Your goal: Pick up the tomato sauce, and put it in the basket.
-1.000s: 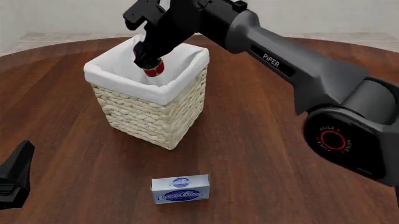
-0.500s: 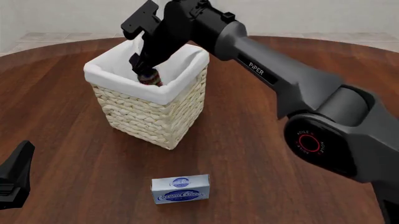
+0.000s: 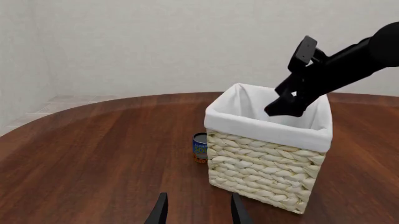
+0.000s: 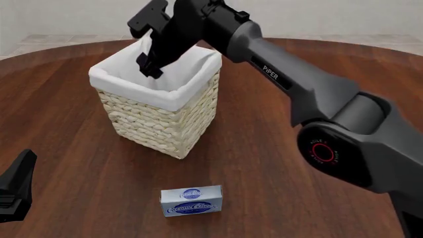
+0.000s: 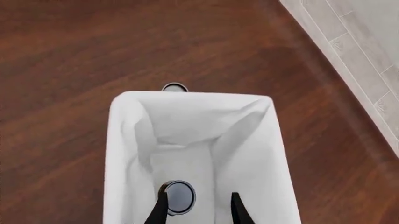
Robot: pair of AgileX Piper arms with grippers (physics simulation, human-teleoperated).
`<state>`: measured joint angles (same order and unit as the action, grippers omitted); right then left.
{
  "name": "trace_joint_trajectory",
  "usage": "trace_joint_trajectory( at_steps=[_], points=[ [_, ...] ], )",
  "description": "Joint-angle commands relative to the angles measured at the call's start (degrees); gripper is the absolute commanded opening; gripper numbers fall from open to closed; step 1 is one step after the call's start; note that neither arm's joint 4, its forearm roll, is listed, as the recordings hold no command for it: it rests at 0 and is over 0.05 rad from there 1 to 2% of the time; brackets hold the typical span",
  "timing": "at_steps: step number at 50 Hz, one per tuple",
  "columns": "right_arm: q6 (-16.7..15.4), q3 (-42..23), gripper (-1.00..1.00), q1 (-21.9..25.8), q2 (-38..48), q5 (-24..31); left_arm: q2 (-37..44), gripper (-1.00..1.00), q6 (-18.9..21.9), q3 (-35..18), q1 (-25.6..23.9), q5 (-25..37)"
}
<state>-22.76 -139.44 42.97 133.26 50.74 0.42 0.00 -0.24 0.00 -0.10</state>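
Note:
The wicker basket [image 4: 158, 124] with its white lining stands at the table's middle left. It also shows in the left wrist view [image 3: 262, 163] and the right wrist view [image 5: 118, 140]. The tomato sauce [image 5: 179, 196] lies at the bottom of the basket, and only its silver-grey top shows, in the right wrist view. It is hidden in the front view. My right gripper [image 4: 149, 66] hangs over the basket's mouth, open and empty, and also shows in the left wrist view [image 3: 283, 105]. My left gripper [image 3: 197, 207] is open and empty, low at the front left [image 4: 17, 188].
A white-and-blue rectangular box [image 4: 191, 200] lies near the table's front edge. A small blue-and-yellow can [image 3: 199, 147] stands on the table against the basket's far side, and its top shows in the right wrist view [image 5: 175, 87].
The right gripper let go of the tomato sauce, which dropped to the basket's bottom. The gripper is still at the basket's mouth. The left arm has not moved.

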Motion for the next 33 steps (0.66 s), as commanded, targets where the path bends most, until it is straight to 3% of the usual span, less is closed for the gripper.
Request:
trace_joint_trajectory(
  at_steps=[1,10,33],
  points=[
    [-0.6,0.0,1.00,0.2,-1.2,0.0,0.0,1.00,0.0,0.0,0.0,0.0],
    [-1.3,-1.3,1.00,0.1,-1.9,1.0,0.0,1.00,0.0,0.0,0.0,0.0],
    [-2.4,5.8,1.00,0.6,-8.8,-1.6,0.0,1.00,0.0,0.0,0.0,0.0]
  ],
)
